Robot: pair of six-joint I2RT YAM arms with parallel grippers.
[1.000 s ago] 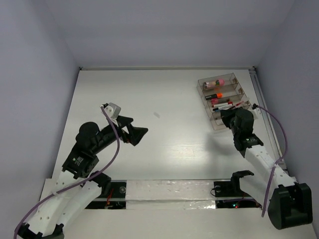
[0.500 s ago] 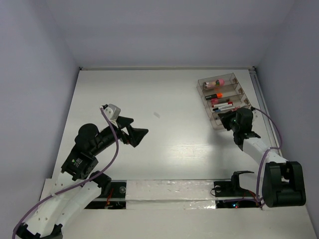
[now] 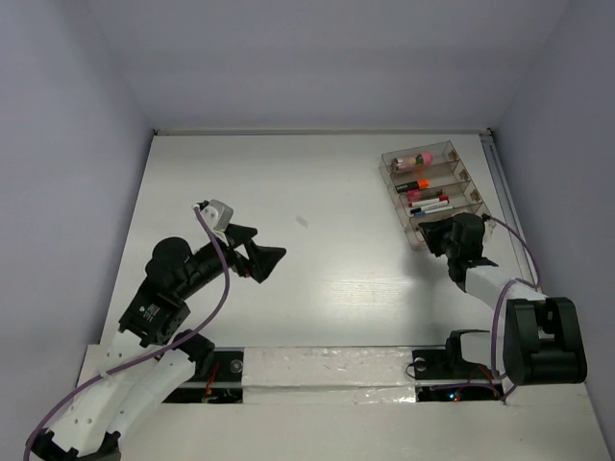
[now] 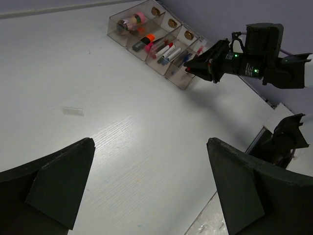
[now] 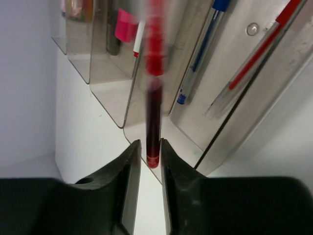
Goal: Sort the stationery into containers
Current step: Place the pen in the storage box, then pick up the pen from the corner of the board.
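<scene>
Stationery, sorting, at the placing step.

Item in hand: red pen (image 5: 152,117), upright between the jaws of the right claw (image 5: 150,144). The jaws stand narrowly apart, one on each side of the barrel. Whether they grip it or have let go, I cannot tell; the upper half of the pen is blurred.

Location: at the near end of the organiser (image 5: 105,73), far right of the bench (image 3: 317,192). The pen lines up with a divider, with the pink highlighter (image 5: 126,24) in the slot on one side and a blue pen (image 5: 200,54) on the other. Which slot it is meant for, I cannot tell.

Already filed: pink cylinder (image 3: 415,159) in the far slot, orange-capped highlighter (image 3: 415,184) in the next, and a thin red pen (image 5: 254,54) in the nearest.

Left claw (image 4: 149,144): jaws wide apart, empty, hovering over the left of the bench, well apart from the organiser.

Loose: a small pale scrap (image 4: 73,111) lies mid-bench, too small to identify.

Judgement: the task looks nearly done. The next move calls for the pen to drop clear of the divider and lie along a pen slot, and then for the right claw to lift straight away without catching the wall.
</scene>
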